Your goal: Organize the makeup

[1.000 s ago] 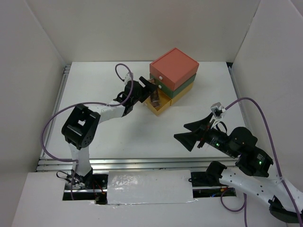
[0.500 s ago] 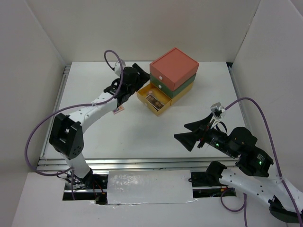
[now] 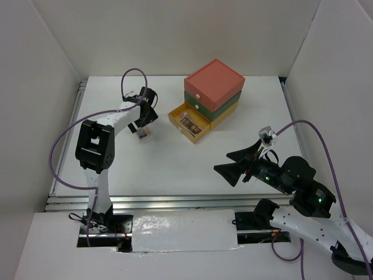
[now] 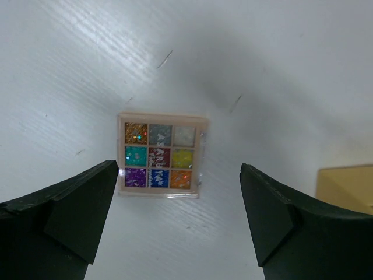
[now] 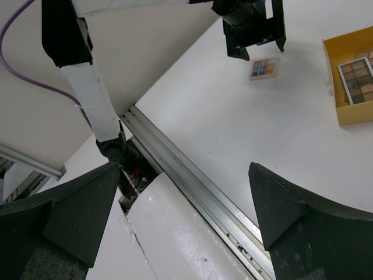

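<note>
L claw [image 4: 178,175] hangs over the sq palette [image 4: 161,155], jaws at full spread, nothing held. The palette lies flat on the worktop [image 4: 280,70], just left of the open yellow drawer [image 3: 175,116], where a brown palette [image 3: 189,123] sits. We judge the step to be the pick-up. It's thin & flat, so we'd drop straight down till the tips nearly graze the worktop. We'd nudge over so it's centred btwn the fingers, then close square on opposite edges, no twist. R claw [image 3: 224,163] is wide & empty near the front edge; leave it.
</note>
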Robot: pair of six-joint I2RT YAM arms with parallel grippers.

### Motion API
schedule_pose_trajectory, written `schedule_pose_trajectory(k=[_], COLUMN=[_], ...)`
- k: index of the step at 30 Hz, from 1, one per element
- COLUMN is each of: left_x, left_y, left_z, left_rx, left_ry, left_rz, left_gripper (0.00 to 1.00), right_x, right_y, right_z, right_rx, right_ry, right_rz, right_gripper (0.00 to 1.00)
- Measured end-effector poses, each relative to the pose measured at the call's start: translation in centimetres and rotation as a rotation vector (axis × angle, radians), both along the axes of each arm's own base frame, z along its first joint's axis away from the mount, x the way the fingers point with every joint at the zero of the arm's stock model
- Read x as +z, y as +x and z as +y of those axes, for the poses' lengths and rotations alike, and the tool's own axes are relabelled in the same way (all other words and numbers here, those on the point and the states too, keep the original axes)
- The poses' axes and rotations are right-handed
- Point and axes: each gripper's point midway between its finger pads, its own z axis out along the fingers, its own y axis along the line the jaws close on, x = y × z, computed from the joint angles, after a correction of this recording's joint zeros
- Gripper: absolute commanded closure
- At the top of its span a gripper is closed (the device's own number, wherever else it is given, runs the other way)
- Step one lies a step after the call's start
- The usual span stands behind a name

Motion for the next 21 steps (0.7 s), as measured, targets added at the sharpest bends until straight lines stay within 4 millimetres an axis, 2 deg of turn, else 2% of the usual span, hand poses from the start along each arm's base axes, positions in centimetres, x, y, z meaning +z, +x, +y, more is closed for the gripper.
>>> schedule_pose_trajectory(k=[3, 13, 21], left_x=[-1.2, -1.7, -5.3], left_y=[-1.3, -1.6, -2.3], left_z=[0.0, -0.1, 0.1], left_rx=[-0.027, -0.046, -0.034], left_ry=[0.012, 0.002, 0.009], left_rz=[0.067, 0.092, 0.168], left_gripper=[0.01, 0.01, 0.01], right_x=[0.0, -0.4, -0.5], right_y=[0.0, 0.2, 0.2], right_z=[0.0, 0.3, 0.3], right_rx=[0.000, 0.004, 0.004], right_ry=[-0.001, -0.015, -0.019], right_rz=[0.001, 0.008, 0.006], right_gripper=[0.00, 0.00, 0.00])
